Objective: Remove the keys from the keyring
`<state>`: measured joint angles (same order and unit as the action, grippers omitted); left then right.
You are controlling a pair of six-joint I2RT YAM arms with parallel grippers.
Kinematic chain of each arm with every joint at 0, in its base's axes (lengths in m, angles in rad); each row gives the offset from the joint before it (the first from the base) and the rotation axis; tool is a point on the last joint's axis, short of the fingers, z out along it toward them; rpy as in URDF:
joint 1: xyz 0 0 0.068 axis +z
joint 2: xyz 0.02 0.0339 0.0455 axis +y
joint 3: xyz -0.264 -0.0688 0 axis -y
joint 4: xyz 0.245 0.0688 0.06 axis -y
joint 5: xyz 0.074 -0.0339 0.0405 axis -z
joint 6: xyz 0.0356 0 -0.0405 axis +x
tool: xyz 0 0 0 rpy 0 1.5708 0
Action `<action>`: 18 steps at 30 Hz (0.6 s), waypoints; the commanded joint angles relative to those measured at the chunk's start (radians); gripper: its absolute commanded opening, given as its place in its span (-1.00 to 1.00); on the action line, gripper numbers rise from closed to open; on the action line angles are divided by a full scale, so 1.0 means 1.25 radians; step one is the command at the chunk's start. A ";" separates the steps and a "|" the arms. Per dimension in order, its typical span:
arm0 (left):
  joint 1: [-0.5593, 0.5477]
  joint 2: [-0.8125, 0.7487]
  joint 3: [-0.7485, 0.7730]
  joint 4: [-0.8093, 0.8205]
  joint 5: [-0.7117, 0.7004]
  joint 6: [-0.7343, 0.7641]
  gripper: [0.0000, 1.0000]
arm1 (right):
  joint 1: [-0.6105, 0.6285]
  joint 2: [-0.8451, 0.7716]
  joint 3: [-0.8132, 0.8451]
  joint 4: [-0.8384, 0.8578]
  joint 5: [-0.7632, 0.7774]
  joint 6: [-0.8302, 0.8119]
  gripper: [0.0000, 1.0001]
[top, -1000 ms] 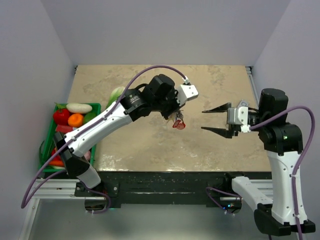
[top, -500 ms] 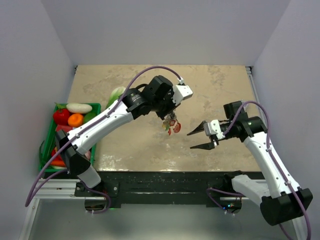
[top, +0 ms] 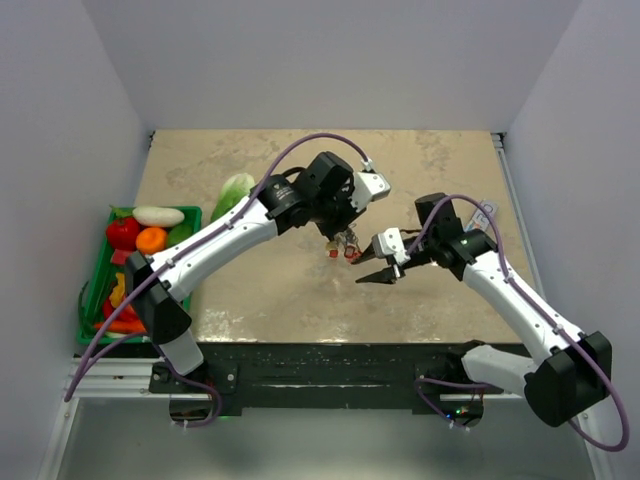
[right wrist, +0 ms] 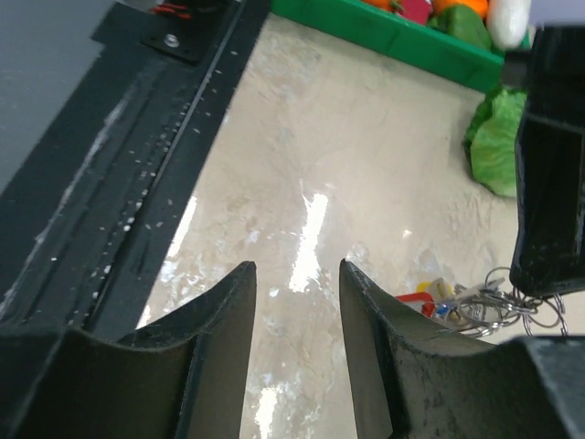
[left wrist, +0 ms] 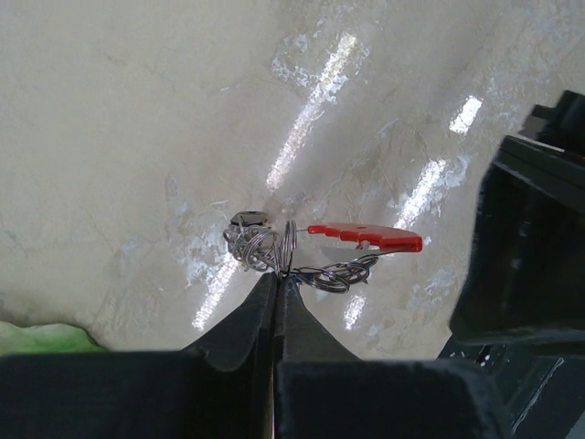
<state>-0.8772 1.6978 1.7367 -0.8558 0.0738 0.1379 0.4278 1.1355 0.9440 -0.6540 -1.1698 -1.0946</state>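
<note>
My left gripper (top: 341, 233) is shut on the thin silvery keyring (left wrist: 287, 249) and holds the bunch above the table. The red oval fob (left wrist: 366, 238) and chain hang just beyond the fingertips (left wrist: 265, 293). In the top view the keys (top: 344, 248) dangle below the left gripper. My right gripper (top: 370, 266) is open and empty, just right of the bunch and a little nearer. In the right wrist view the keys (right wrist: 441, 296), with red, yellow and blue bits, hang to the right of my open right gripper (right wrist: 297, 267), under the left gripper (right wrist: 553, 174).
A green basket (top: 92, 300) of toy vegetables stands on the table's left edge. A green lettuce (top: 232, 192) lies at the table's left. A white-and-blue card (top: 485, 211) lies at the right. The table's black front rail (right wrist: 137, 155) shows in the right wrist view.
My right arm has swung in leftward and down, bringing its open gripper close to the keys. My left gripper has shifted slightly left, still holding the keyring.
</note>
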 commanded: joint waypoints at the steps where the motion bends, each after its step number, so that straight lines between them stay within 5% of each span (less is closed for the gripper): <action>1: 0.006 -0.008 0.045 0.020 0.033 -0.019 -1.00 | 0.009 0.002 -0.045 0.224 0.112 0.148 -0.11; 13: 0.024 -0.028 0.038 0.004 0.114 -0.018 -1.00 | 0.006 -0.003 -0.067 0.453 0.345 0.300 -0.17; 18: 0.050 -0.040 0.021 0.006 0.282 -0.033 -1.00 | 0.007 0.025 -0.047 0.492 0.350 0.317 -0.17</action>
<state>-0.8349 1.6978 1.7485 -0.8547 0.2047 0.1303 0.4343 1.1416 0.8352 -0.1696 -0.7959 -0.7364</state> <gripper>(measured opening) 0.019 0.417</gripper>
